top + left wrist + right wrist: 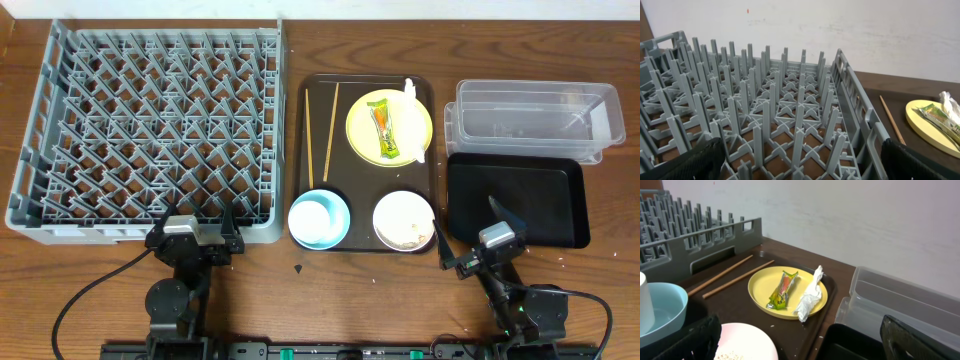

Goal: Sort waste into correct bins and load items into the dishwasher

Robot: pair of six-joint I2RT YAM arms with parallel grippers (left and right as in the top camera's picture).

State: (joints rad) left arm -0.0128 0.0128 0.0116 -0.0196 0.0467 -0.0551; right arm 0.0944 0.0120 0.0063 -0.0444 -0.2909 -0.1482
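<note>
1. One big square grey plastic dish rack (90,232) fills the upper left of the overhead view.
2. Two thin wooden chopsticks (309,140) lie on the left of one dark brown serving tray (365,178), pointing up and down the frame.
3. One round yellow plate (360,125) holds one green-and-orange snack wrapper (384,128), its long side up and down, and one crumpled white paper napkin (410,120). The wrapper's print is too small to read.
4. One small white cup (314,214) sits in one light blue bowl (342,215), beside one white bowl (404,221).
5. One clear plastic tub (530,90) and one shallow black tray (515,200) sit at the right.
6. The left gripper (198,218) and the right gripper (465,220) are both wide open and hold nothing.

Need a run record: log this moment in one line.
left gripper open | right gripper open | wrapper, napkin on plate | rack empty
</note>
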